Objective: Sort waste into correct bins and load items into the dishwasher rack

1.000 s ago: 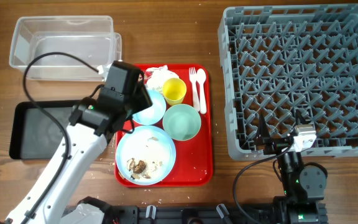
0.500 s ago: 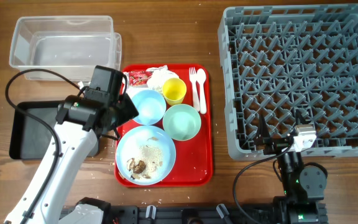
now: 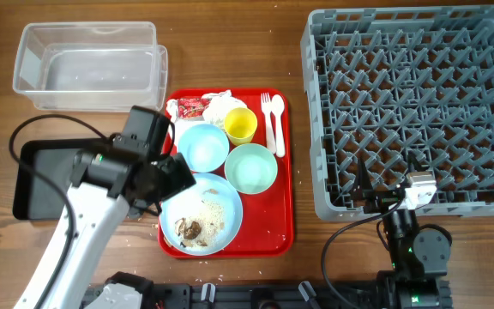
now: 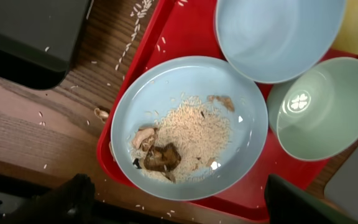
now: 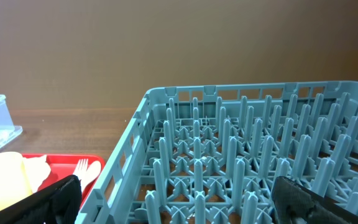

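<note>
Currently the left end effector [image 3: 177, 176] is poised above the left rim of the light blue plate [image 3: 204, 215], fingers [image 4: 73, 198] spread wide and nothing gripped; in the left wrist view the plate is framed squarely between them. The plate is seated at the near end of the red serving tray [image 3: 273, 225], loaded with loose rice [image 4: 197, 127] and brown scraps [image 4: 160, 157]; stray grains are scattered on the surface [image 4: 30, 134] beside the tray. Being round, the plate offers no long axis; any stretch of rim could be taken, and the left rim lies nearest, just below the fingers and slightly toward the robot's base. The black tray [image 3: 41, 176] is set just left of the red tray; the clear tub [image 3: 93, 67] lies farther back.

The left arm is judged far the nearer. The right end effector [image 3: 369, 196] is parked by the near edge of the dishwasher rack [image 3: 418, 103], well apart from the plate, its fingers likewise parted and empty.

Against the frame a second earlier, the left end effector has been drawn back from over the small light blue bowl [image 3: 204, 146] and crumpled napkin [image 3: 219, 106] toward the plate; the bowl and the red-and-white wrapper [image 3: 191, 106] are now uncovered; nothing on the tray appears shifted; the right arm is unchanged.
</note>
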`<state>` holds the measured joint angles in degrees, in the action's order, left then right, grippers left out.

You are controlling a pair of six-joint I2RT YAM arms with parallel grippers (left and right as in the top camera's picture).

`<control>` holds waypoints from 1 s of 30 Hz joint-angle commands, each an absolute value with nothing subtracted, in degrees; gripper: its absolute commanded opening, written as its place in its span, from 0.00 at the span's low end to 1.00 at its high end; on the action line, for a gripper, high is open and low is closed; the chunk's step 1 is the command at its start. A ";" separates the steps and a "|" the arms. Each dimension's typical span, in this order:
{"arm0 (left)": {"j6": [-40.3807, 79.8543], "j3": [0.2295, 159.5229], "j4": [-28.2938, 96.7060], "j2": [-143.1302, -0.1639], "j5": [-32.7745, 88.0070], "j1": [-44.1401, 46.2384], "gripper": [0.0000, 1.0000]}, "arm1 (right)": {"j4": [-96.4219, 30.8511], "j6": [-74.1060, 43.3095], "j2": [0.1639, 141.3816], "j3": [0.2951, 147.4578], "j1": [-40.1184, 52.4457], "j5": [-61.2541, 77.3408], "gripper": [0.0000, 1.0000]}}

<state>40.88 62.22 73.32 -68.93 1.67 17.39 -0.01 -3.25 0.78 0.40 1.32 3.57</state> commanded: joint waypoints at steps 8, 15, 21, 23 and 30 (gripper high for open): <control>42.92 62.78 75.20 -59.66 2.31 22.79 0.92 | 0.10 -4.05 0.58 0.30 1.43 2.96 1.00; 44.75 59.92 76.14 -59.55 2.31 25.78 0.92 | 0.10 -4.05 0.58 0.30 1.43 2.96 1.00; 45.71 59.02 76.14 -59.02 2.31 28.88 0.92 | 0.10 -4.05 0.58 0.30 1.43 2.96 1.00; 45.74 59.02 76.14 -58.11 2.33 30.06 0.92 | 0.10 -4.08 0.58 0.30 1.43 2.96 1.00; 47.64 59.02 76.03 -46.00 0.30 32.75 0.92 | 0.10 -4.08 0.58 0.30 1.43 2.96 1.00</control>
